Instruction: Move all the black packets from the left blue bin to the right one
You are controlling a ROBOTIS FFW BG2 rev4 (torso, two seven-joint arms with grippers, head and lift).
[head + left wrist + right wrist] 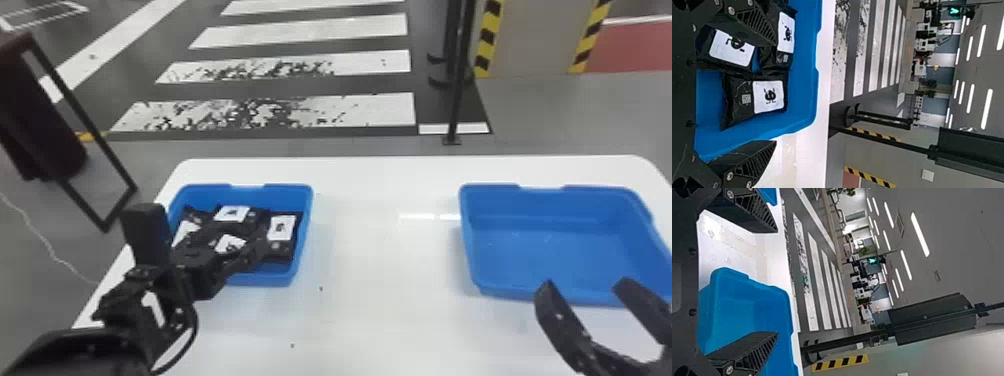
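L gripper (202, 225), jaws apart, part-hides blk pkts (285, 250), prob. 4; R gripper (585, 284) part cut off, jaws apart.

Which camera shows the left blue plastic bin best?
Head view: it shows most of the left blue plastic bin, though the left gripper overlaps it. The left wrist view shows part, closer up; the right wrist view, a small piece.

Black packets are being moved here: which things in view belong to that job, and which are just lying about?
Job:
- black packets
- left blue bin
- right blue bin
- left gripper
- right gripper
- white table

Just about:
- white cable on the floor
- black post
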